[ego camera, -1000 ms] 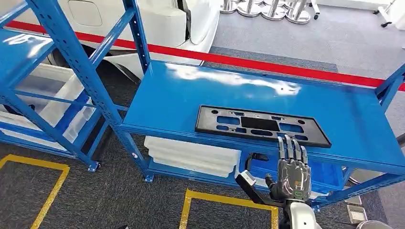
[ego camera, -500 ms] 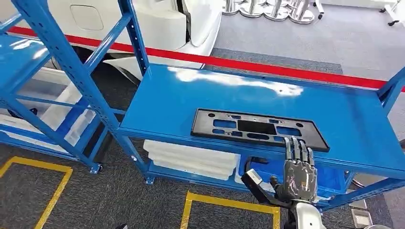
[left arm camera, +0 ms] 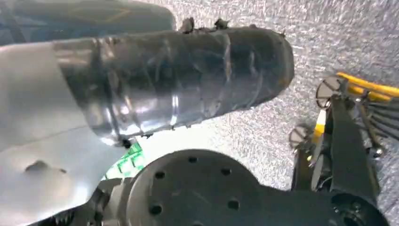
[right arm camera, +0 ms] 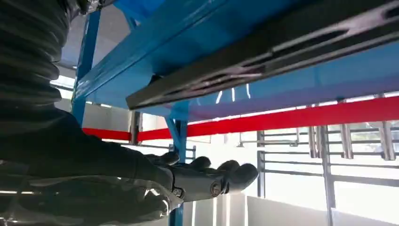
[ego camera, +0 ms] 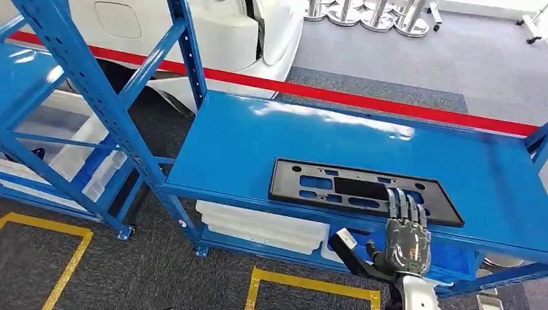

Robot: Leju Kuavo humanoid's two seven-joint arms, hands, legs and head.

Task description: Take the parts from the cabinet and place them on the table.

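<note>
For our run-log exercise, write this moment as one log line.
stage: reaching | right hand: open, at shelf edge | black plate: flat on blue shelf, not held | left hand: unclear

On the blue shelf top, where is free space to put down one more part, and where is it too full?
The blue shelf top is bare left of the black plastic panel and behind it, toward the red floor stripe. A smaller patch lies right of the panel. The front edge is crowded: the panel lies along it, with the right hand at its near right corner.
</note>
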